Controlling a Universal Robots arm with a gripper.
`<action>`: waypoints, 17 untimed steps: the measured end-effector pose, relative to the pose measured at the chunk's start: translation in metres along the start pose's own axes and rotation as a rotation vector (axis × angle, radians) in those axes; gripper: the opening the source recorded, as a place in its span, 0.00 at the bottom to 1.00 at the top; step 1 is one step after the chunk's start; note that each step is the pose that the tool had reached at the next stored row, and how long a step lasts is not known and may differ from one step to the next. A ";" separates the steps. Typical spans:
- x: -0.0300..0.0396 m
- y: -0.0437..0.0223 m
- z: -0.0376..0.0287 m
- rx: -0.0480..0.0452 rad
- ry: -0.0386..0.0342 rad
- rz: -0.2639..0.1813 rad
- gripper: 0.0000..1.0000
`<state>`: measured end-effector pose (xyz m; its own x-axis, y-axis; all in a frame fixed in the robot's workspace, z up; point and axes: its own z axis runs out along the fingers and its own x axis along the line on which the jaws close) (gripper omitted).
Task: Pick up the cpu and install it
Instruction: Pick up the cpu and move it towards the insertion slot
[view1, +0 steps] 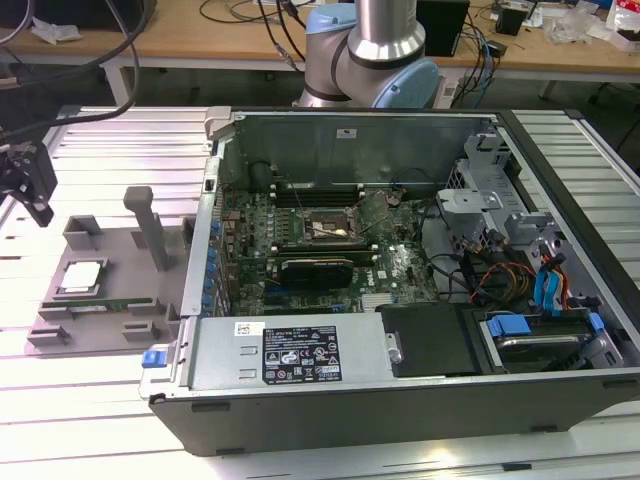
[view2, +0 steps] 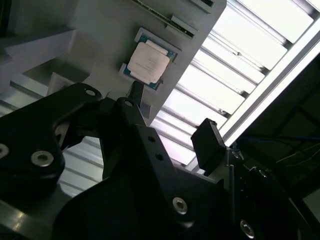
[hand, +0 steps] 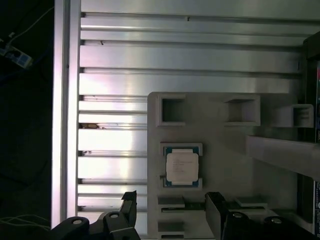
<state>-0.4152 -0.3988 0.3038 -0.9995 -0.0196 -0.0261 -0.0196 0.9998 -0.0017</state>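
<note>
Slatted metal bench (view1: 110, 150) carries an open computer case (view1: 420, 400) and, on the exterior view's left, a grey fixture tray (view1: 115, 245). The cpu (view1: 82, 277) lies flat in a recess of that tray, metal plate up. The end effector (hand: 171, 200) hangs over the tray near the cpu, fingers spread and apparently empty, well apart from the case.

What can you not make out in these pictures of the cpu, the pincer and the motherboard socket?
1. cpu underside: both wrist views, hidden against its grey holder.
2. Socket contacts: exterior view, too small.
3. Open pincer body: first wrist view, cut off by the picture edge.
</note>
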 end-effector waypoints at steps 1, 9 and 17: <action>0.0000 0.0000 0.0006 0.0000 0.0000 0.000 0.66; -0.0001 0.0000 0.0094 0.0010 0.0000 -0.007 0.66; -0.0085 0.0023 0.0225 0.0336 0.0016 -0.068 0.66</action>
<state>-0.4062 -0.3964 0.2816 -0.9959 -0.0874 -0.0231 -0.0865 0.9956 -0.0370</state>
